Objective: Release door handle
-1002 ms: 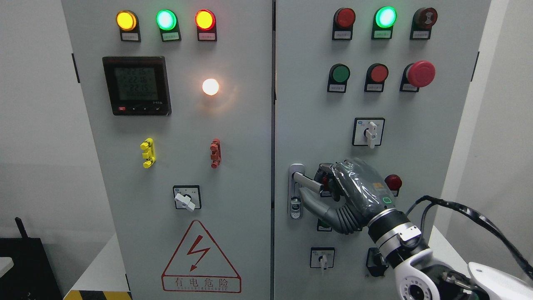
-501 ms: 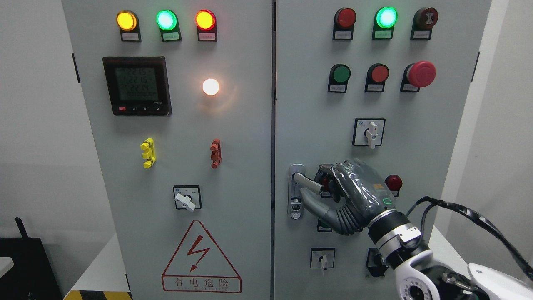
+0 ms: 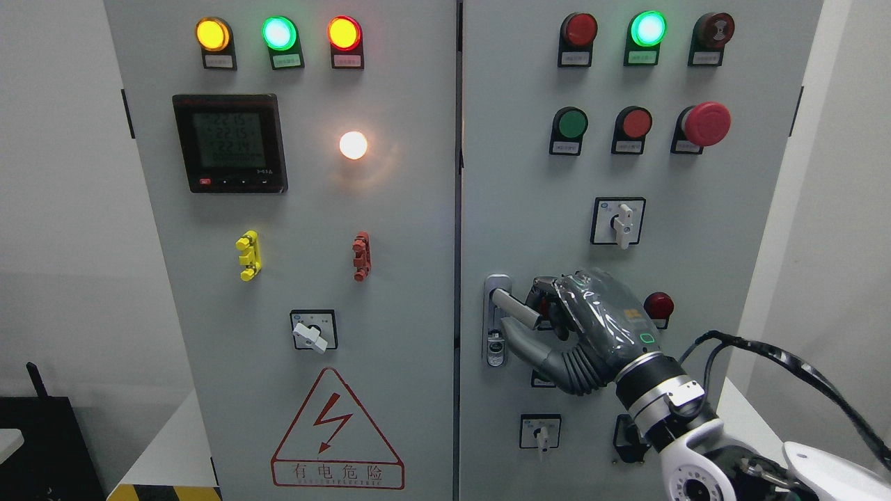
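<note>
The silver door handle (image 3: 514, 305) is a lever sticking out to the right from a lock plate (image 3: 495, 320) at the left edge of the cabinet's right door (image 3: 529, 209). My right hand (image 3: 537, 321), grey and covered in clear film, comes in from the lower right. Its fingers (image 3: 546, 299) curl over the lever's outer end, and the thumb (image 3: 522, 339) lies under the lever, pointing left. The hand is shut on the handle. The doors look closed. No left arm shows.
Indicator lights, push buttons, a red emergency stop (image 3: 704, 124) and rotary switches (image 3: 618, 221) dot the right door. The left door (image 3: 313, 278) carries a meter (image 3: 230, 144) and a warning triangle (image 3: 337, 431). A black cable (image 3: 786, 362) loops off my right arm.
My right hand has sunk very slightly, with its hold on the handle unchanged. The whole view has drifted a few pixels.
</note>
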